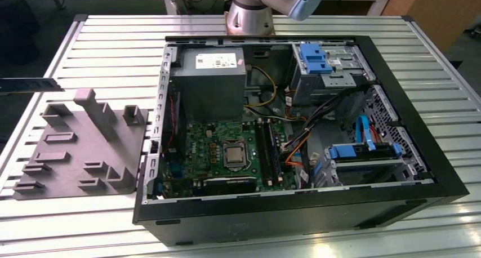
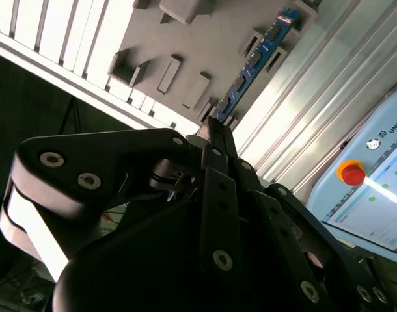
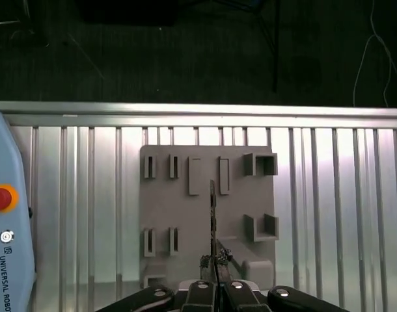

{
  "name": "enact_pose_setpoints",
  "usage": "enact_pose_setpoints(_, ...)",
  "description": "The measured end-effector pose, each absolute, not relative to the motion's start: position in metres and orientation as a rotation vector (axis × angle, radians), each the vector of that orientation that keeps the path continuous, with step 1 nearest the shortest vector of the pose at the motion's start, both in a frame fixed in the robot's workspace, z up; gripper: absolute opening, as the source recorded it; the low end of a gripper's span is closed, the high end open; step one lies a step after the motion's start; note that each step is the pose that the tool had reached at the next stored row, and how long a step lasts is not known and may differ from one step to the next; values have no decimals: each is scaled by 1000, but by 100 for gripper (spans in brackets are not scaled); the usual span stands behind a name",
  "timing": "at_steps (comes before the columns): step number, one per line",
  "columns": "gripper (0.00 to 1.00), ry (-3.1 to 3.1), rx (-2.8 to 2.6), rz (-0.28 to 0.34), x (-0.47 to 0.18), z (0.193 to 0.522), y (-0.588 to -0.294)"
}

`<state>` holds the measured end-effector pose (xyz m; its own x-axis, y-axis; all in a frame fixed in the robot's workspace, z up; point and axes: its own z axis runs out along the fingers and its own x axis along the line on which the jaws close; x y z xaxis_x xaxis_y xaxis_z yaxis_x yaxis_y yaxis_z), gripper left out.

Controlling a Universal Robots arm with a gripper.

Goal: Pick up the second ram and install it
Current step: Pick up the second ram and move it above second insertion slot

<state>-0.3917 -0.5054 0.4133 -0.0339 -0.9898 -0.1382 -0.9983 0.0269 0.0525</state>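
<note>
Black fingers (image 2: pixel 219 148) clamp a thin RAM stick (image 2: pixel 256 62) over the grey slotted holder (image 3: pixel 179 214); the second wrist view reveals its blue face.

The blue ram stick (image 2: pixel 254 64) is gripped at one end by the hand (image 2: pixel 213 128).

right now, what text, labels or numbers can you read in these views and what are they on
Teach pendant: lettering on its casing, cut off at the picture's edge, no whole text to quote.
Power supply label: too small to read.
Ram held in the gripper: no readable print.
Motherboard: markings too small to read.
</note>
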Motion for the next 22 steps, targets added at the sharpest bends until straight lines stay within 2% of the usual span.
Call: enact_pose_setpoints(22,12,2178,-2115,255,-362,413,-505)
